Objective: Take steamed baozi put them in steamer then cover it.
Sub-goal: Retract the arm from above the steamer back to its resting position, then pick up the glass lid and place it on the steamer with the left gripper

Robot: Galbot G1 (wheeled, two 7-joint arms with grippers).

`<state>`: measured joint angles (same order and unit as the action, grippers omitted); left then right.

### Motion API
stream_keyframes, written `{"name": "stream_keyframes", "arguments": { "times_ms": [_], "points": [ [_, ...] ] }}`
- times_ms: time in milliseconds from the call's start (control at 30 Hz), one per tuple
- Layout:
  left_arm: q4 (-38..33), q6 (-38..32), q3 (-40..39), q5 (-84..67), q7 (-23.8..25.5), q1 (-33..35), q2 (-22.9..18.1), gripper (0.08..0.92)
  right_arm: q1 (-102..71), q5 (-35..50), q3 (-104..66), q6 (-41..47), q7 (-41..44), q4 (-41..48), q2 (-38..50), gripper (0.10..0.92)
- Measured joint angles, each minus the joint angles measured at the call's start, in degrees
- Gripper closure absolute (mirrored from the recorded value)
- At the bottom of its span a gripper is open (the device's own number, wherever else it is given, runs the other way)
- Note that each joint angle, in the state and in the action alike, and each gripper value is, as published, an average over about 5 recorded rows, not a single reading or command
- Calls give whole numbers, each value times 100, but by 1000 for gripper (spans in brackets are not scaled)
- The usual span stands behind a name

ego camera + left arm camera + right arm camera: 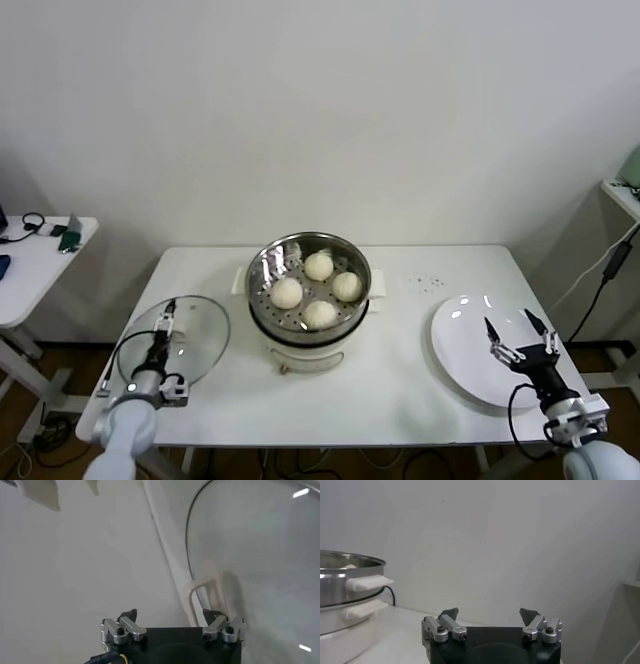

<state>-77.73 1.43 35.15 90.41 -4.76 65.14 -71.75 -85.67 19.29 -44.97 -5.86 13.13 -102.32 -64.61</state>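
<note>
Four steamed baozi inside the steamer, mid-bench.
Left pincer spread apart over the cover at the left edge; right pincer spread apart above the plate near the right edge.

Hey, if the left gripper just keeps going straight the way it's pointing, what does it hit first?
Most likely the cover. The left gripper, open, points at the glass lid's white handle, which sits just ahead between its open fingers. Depth is hard to judge, but nothing else lies in that line.
</note>
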Motion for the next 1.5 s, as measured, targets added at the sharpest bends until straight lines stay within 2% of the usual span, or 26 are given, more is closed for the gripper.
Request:
{"name": "stream_keyframes", "arguments": {
  "times_ms": [100, 167, 867, 1167, 1500],
  "points": [
    [55, -11, -12, -55, -17, -51, 7, 194, -11, -65, -5, -26, 26, 27, -30, 203],
    [85, -22, -17, -100, -20, -74, 12, 234, -13, -105, -4, -37, 38, 45, -51, 203],
    [104, -47, -25, -516, -4, -81, 50, 822, 74, -301, -25, -114, 82, 207, -105, 203],
    [-333, 104, -15, -832, 31, 112, 174, 842, 145, -310, -43, -124, 84, 278, -24, 203],
    [-1444, 563, 130, -1397, 23, 677, 391, 842, 283, -319, 14, -124, 69, 382, 110, 203]
  ]
}}
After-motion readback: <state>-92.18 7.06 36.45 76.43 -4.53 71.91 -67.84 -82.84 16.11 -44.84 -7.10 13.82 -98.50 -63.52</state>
